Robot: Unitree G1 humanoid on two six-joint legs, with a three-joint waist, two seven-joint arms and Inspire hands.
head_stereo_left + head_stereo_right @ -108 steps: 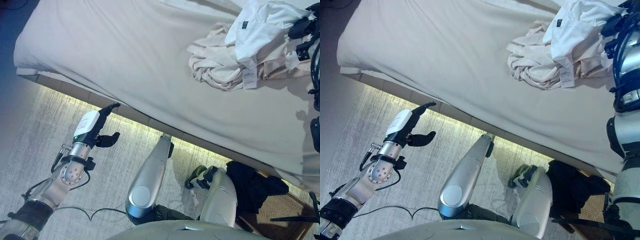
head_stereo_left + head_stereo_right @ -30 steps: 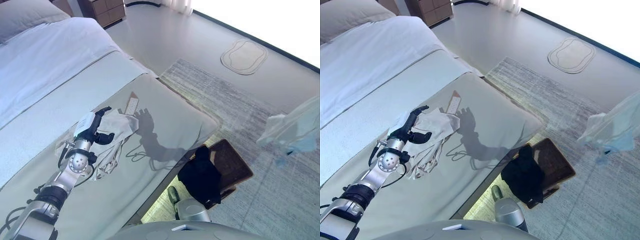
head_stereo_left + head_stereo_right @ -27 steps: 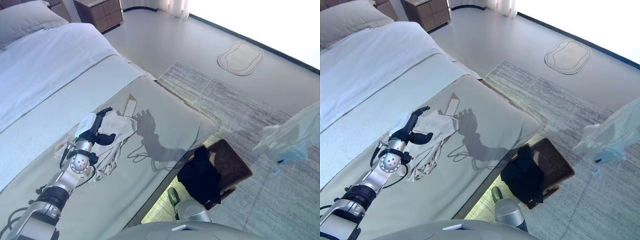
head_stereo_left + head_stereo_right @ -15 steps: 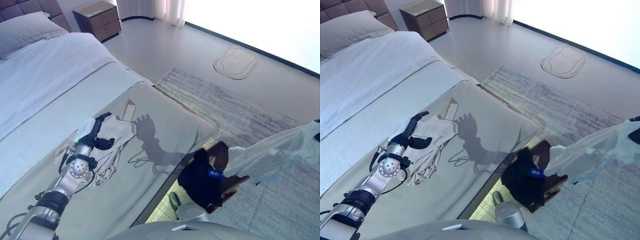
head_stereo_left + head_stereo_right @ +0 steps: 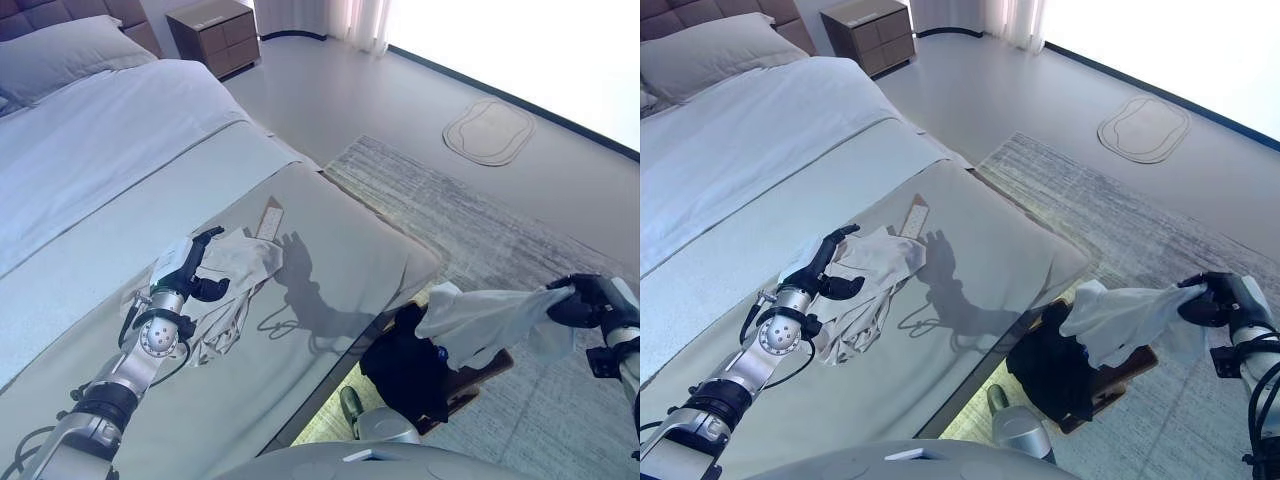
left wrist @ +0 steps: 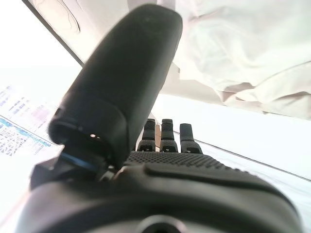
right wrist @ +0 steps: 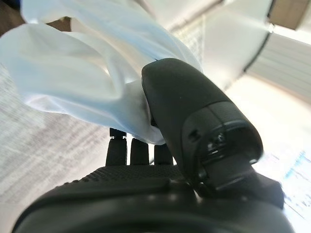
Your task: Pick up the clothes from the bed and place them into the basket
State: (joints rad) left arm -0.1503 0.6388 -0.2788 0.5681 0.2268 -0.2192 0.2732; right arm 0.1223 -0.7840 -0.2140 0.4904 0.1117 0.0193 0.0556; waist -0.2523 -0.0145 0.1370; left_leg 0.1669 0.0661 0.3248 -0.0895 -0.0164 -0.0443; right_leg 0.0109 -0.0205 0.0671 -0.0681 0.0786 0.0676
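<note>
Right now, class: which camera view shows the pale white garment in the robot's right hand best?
The left eye view: the whole pale white garment trails from the right hand toward the brown basket. The right eye view nearly matches. The right wrist view shows only bunched cloth; the left wrist view, none of the held garment.

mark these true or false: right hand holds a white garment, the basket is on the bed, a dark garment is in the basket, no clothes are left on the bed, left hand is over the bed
1. The right hand holds a white garment: true.
2. The basket stands on the bed: false, it is on the floor beside the bed.
3. A dark garment is in the basket: true.
4. No clothes are left on the bed: false, a cream garment lies there.
5. The left hand is over the bed: true.
</note>
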